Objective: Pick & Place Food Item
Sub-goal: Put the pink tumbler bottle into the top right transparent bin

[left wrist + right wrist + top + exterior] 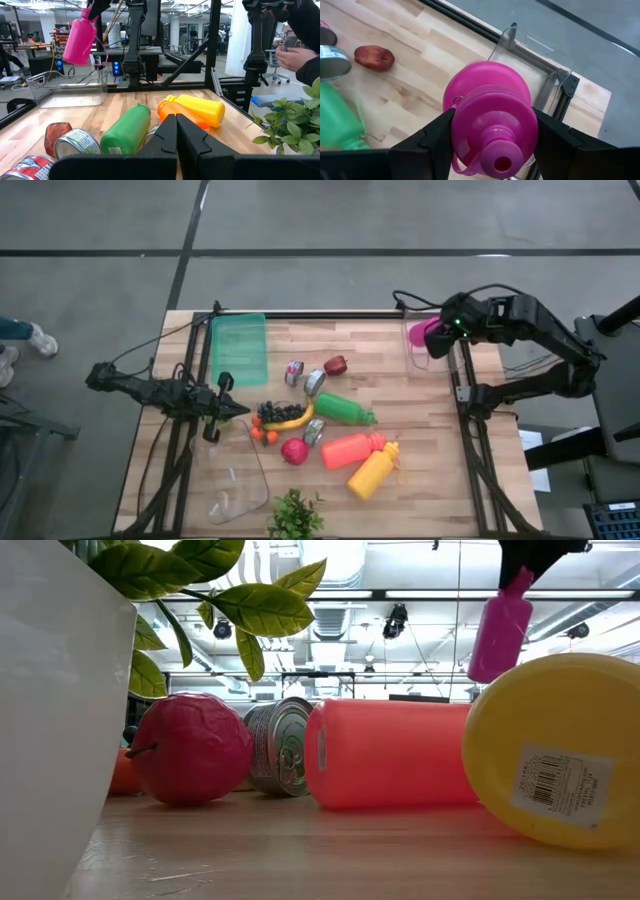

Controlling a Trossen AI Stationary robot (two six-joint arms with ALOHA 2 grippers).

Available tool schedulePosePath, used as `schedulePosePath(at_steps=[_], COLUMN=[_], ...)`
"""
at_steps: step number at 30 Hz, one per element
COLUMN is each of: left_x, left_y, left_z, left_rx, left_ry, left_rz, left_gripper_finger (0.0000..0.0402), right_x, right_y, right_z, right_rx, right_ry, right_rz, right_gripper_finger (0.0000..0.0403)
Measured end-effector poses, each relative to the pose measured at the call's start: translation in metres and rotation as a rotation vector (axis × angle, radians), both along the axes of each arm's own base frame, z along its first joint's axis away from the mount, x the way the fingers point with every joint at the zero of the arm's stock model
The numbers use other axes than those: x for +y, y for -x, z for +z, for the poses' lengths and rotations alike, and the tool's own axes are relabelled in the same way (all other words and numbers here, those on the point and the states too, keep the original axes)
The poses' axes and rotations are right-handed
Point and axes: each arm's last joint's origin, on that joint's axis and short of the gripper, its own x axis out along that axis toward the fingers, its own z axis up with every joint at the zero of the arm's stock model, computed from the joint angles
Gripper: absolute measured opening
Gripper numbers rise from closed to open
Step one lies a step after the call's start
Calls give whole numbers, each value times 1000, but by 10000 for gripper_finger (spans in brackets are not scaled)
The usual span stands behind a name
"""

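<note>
Right pincer (492, 137) pinches a glossy pink bottle (490, 112) above a clear bin (535, 55); left pincer (176, 135) pressed together over the wooden tabletop (420, 395).

A robotics lab — exposed ceiling ducts (330, 615), metal frames (212, 47), workstations (42, 62) — industrial.

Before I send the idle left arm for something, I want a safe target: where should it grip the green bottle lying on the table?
Grip the green bottle across its smooth round body, coming down from above with fingers either side of its length. It lies on its side, and a can crowds one end. The left gripper waits shut nearby.
</note>
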Motion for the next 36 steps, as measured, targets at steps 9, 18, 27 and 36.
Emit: schedulePosePath(at_steps=[9, 18, 27, 36], left_x=[0, 0, 0, 0], left_y=[0, 0, 0, 0], left_z=[0, 0, 0, -1], left_rx=[0, 0, 0, 7], left_ry=[0, 0, 0, -2], left_rz=[1, 0, 0, 0], left_gripper_finger=[0, 0, 0, 0], right_x=[-18, -50, -107, -136], right_y=[1, -4, 3, 4], right_z=[0, -8, -27, -27], right_rx=[20, 29, 97, 35], right_ry=[28, -64, -154, -200], right_rz=[-55, -81, -193, -220], right_gripper_finger=[205, 205, 205, 205])
